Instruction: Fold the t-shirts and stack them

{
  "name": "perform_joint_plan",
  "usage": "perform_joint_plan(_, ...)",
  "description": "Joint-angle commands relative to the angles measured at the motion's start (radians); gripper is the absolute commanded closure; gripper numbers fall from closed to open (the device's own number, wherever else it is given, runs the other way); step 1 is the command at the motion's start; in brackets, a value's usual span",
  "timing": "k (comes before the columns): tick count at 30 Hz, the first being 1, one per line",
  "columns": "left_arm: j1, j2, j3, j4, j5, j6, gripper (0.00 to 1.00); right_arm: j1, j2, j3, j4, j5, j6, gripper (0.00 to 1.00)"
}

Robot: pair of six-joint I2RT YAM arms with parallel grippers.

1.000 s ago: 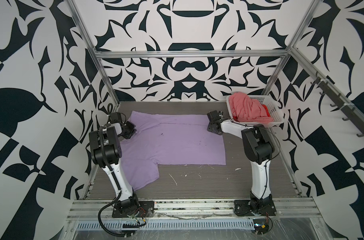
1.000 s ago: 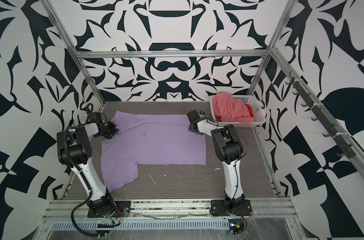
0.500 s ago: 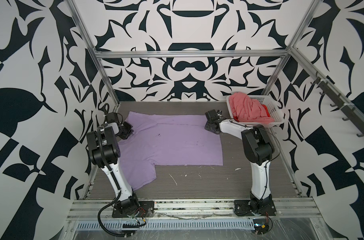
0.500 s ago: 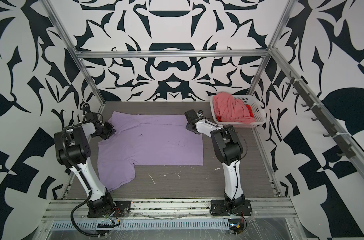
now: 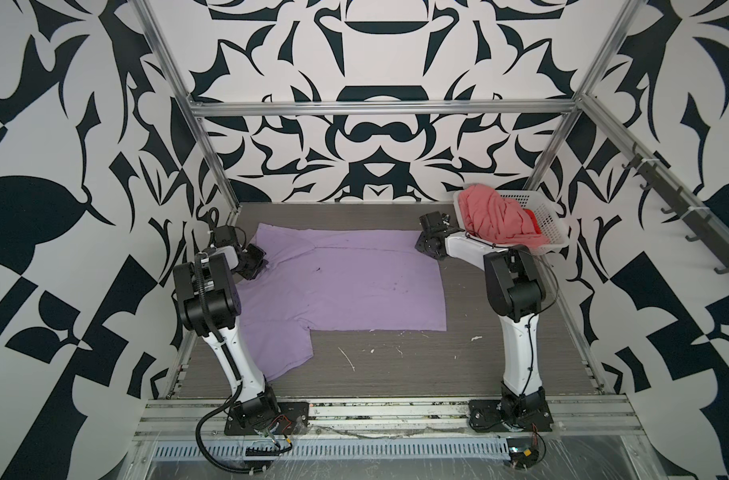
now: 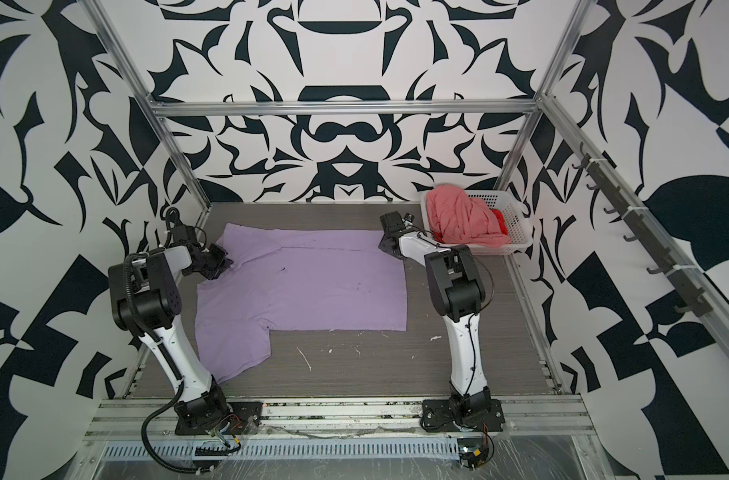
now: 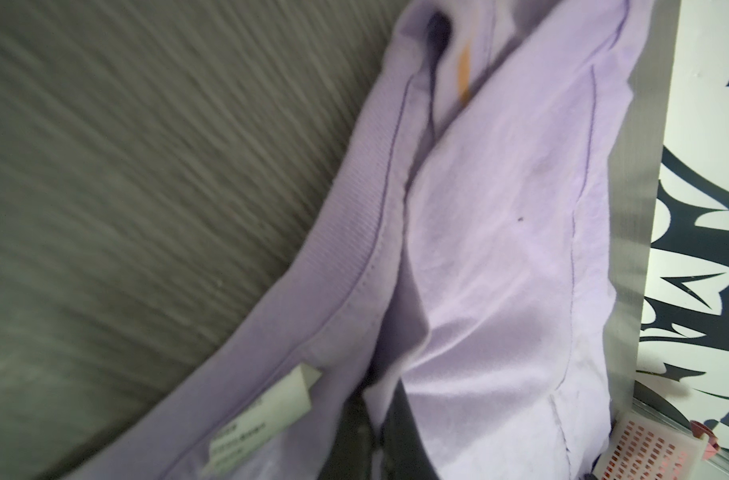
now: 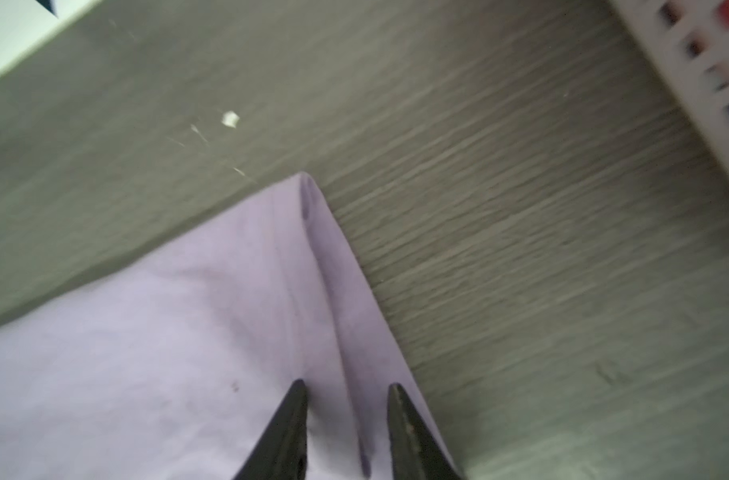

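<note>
A lavender t-shirt (image 5: 346, 282) (image 6: 308, 286) lies spread flat on the grey table, neck to the left and hem to the right. My left gripper (image 5: 259, 266) (image 7: 375, 411) is shut on a pinch of its cloth beside the collar, close to the white neck label (image 7: 267, 419). My right gripper (image 5: 424, 249) (image 8: 347, 385) is low at the far right hem corner. Its jaws stand apart, straddling a raised fold of the hem. A salmon-pink t-shirt (image 5: 491, 216) is heaped in the basket, and a red one (image 5: 535, 222) shows behind it.
The white perforated basket (image 5: 549, 220) (image 6: 516, 224) stands at the back right, just behind my right arm. Small white scraps (image 5: 348, 357) dot the table in front of the shirt. Metal frame posts and patterned walls close in the table's sides and back.
My left gripper has drawn the collar leftward and the whole lavender shirt slid a little left. The right gripper's jaws have narrowed over the hem corner.
</note>
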Motion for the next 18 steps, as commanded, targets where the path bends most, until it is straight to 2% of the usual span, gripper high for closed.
perform_joint_plan(1, -0.001, -0.024, -0.022, -0.029, -0.001, -0.012, 1.00, 0.004, -0.011, 0.034, 0.007, -0.042, -0.023, 0.64)
perform_joint_plan(4, -0.002, -0.025, -0.025, -0.026, -0.002, -0.016, 1.00, 0.004, -0.005, 0.031, 0.008, -0.049, -0.029, 0.63)
perform_joint_plan(6, -0.002, -0.026, -0.025, -0.024, -0.003, -0.020, 1.00, 0.004, 0.000, 0.038, 0.000, -0.048, -0.034, 0.66)
perform_joint_plan(12, -0.004, -0.021, -0.020, -0.020, -0.006, -0.028, 1.00, 0.013, 0.017, 0.090, -0.088, -0.013, -0.052, 0.68)
perform_joint_plan(13, -0.003, -0.021, -0.020, -0.020, -0.006, -0.030, 1.00, 0.016, 0.020, 0.102, -0.108, 0.025, -0.058, 0.69)
perform_joint_plan(18, -0.004, -0.016, -0.019, -0.017, -0.010, -0.034, 1.00, 0.028, 0.037, 0.153, -0.186, 0.057, -0.081, 0.79)
